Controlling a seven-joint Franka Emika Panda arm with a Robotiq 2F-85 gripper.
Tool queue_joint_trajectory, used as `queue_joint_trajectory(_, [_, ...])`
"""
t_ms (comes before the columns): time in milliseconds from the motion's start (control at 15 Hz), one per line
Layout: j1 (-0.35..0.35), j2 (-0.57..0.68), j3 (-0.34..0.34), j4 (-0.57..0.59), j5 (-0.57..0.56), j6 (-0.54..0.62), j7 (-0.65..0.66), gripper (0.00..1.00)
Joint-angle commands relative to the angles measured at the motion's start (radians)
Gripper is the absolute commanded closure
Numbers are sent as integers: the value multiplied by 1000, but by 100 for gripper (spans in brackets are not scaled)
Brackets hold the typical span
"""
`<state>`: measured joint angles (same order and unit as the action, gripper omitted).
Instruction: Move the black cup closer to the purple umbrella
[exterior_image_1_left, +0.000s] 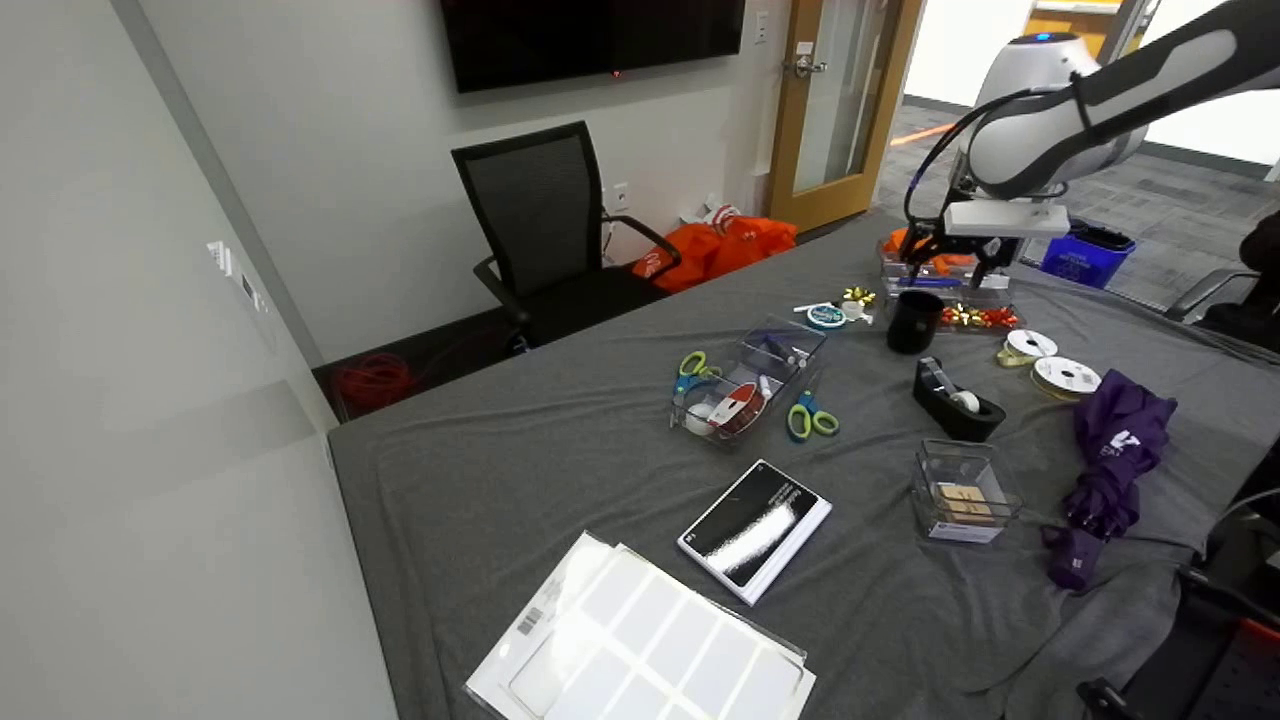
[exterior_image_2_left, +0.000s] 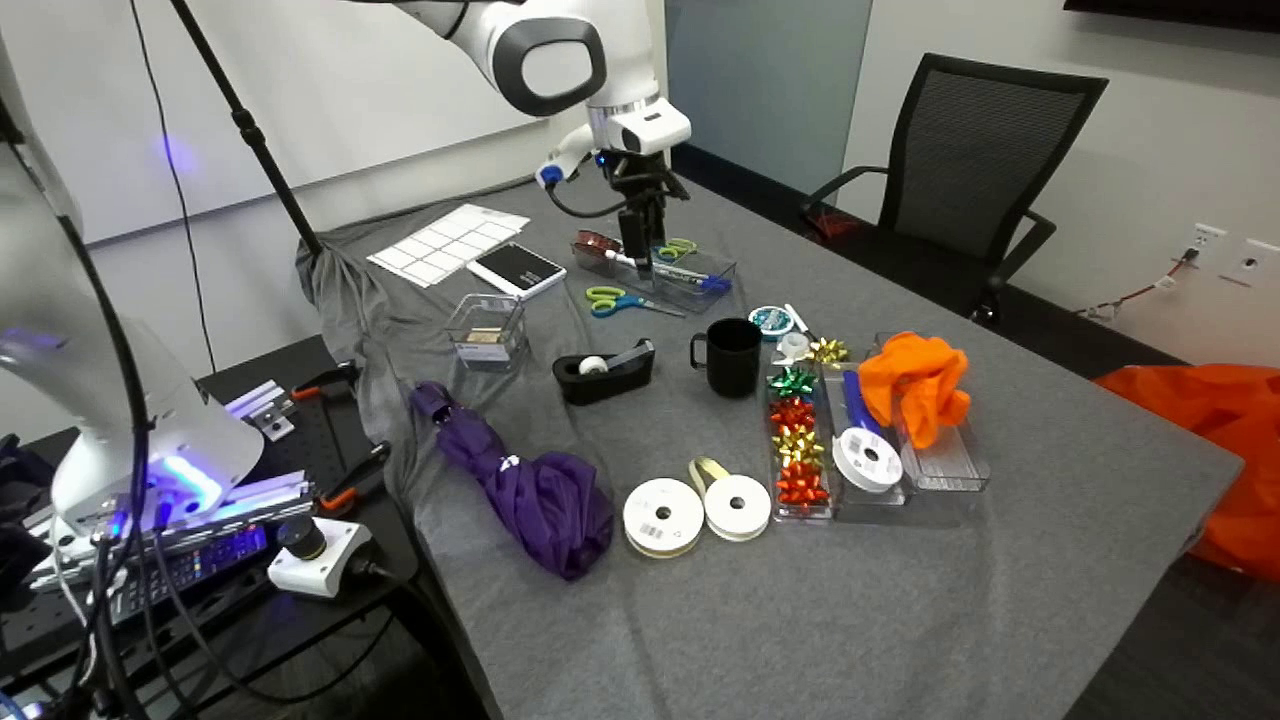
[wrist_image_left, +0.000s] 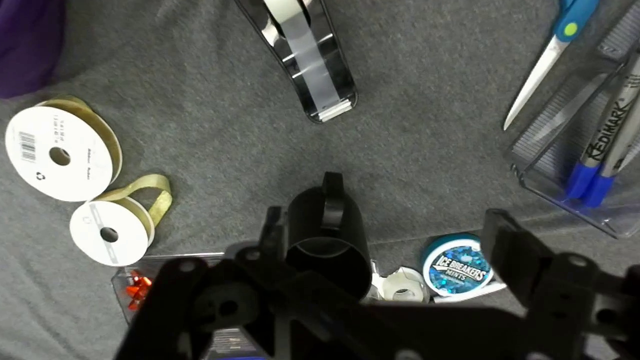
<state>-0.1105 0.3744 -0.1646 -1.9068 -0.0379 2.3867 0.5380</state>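
Observation:
The black cup (exterior_image_1_left: 914, 322) stands upright on the grey table; it also shows in an exterior view (exterior_image_2_left: 733, 360) and in the wrist view (wrist_image_left: 352, 220), its handle toward the tape dispenser. The purple umbrella (exterior_image_1_left: 1120, 430) lies folded near the robot-base side of the table; it also shows in an exterior view (exterior_image_2_left: 540, 500), and only partly in the wrist view (wrist_image_left: 30, 45), top left. My gripper (wrist_image_left: 385, 220) is open and empty above the table. In the wrist view the cup appears between the fingers, close to the left one. In an exterior view the gripper (exterior_image_2_left: 645, 240) hangs higher than the cup.
A black tape dispenser (exterior_image_2_left: 603, 375) and white ribbon spools (exterior_image_2_left: 663, 515) lie between cup and umbrella. A clear tray of bows (exterior_image_2_left: 797, 440) and a mint tin (wrist_image_left: 460, 267) sit beside the cup. A marker tray (wrist_image_left: 540, 192), scissors (exterior_image_2_left: 610, 300) and clear bin (exterior_image_2_left: 487, 335) stand farther off.

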Motion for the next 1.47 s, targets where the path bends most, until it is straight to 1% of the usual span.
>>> queue_joint_trajectory(0, [-35, 97, 12, 71, 98, 34, -118, 0])
queue_joint_trajectory(200, [-62, 147, 22, 120, 166, 9, -216, 0])
queue_joint_trajectory(400, [-77, 200, 15, 179, 176, -12, -273, 0])
queue_joint_trajectory(600, [-83, 249, 7, 224, 164, -10, -287, 0])
queue_joint_trajectory(867, [-90, 302, 1, 248, 157, 20, -301, 0])
queue_joint_trajectory(1400, [-89, 405, -27, 299, 146, 79, -276, 0])
